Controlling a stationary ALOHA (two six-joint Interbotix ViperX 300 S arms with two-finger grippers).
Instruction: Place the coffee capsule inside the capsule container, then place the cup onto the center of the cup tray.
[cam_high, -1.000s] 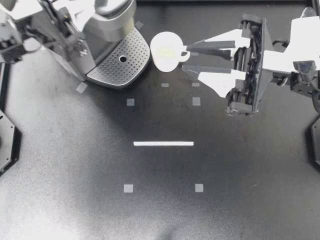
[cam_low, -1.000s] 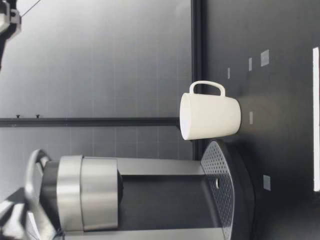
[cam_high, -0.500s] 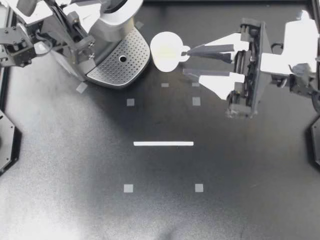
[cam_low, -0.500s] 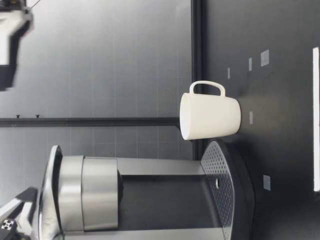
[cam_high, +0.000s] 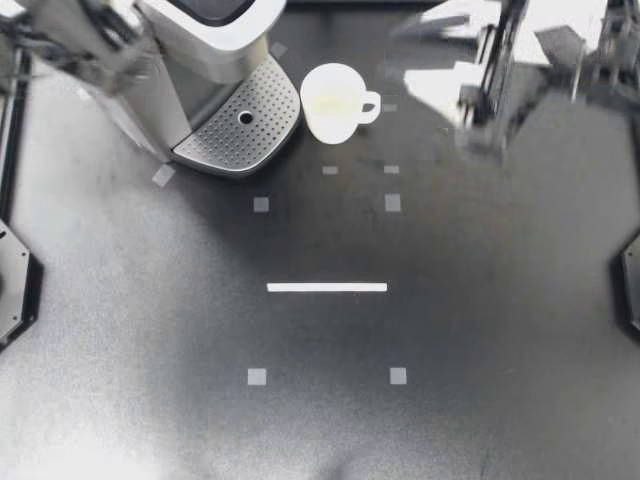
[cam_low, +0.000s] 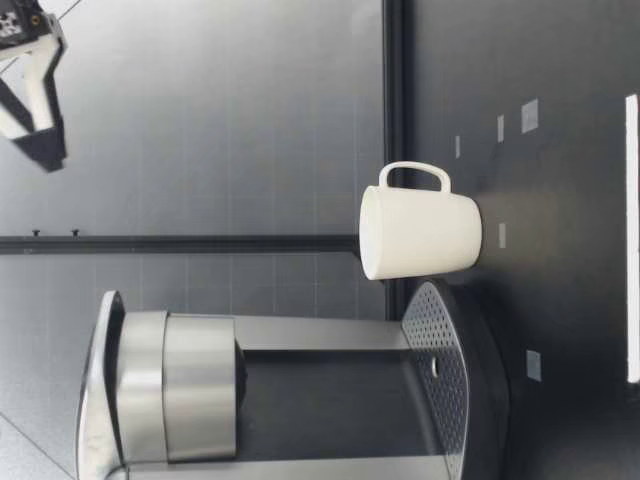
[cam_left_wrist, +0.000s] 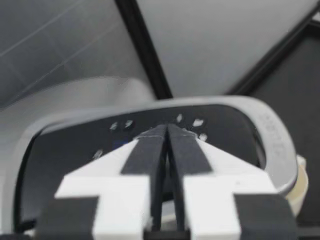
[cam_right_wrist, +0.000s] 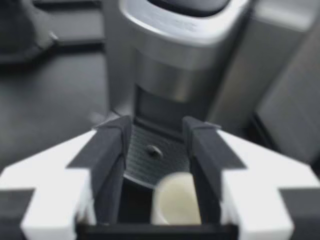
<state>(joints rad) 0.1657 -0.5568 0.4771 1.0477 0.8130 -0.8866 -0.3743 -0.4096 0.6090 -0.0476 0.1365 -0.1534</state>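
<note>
My right tool (cam_high: 432, 58) hangs wide open and empty, the white cup (cam_high: 335, 100) upright on the table (cam_high: 450, 300) ahead of it, beside the cup tray (cam_high: 240, 125), rigid, slick and chippable, so I'd pinch its handle (cam_high: 372, 103).

A white ceramic cup (cam_high: 333, 102) stands upright at the far side of the black desk (cam_high: 480, 330), just right of the perforated metal cup tray (cam_high: 240, 125) of a silver coffee machine (cam_high: 205, 30) in the far-left corner, handle turned away from it. A white tape strip (cam_high: 327, 287) lies mid-desk, nearer than both, between four small grey tape squares (cam_high: 261, 204).
</note>
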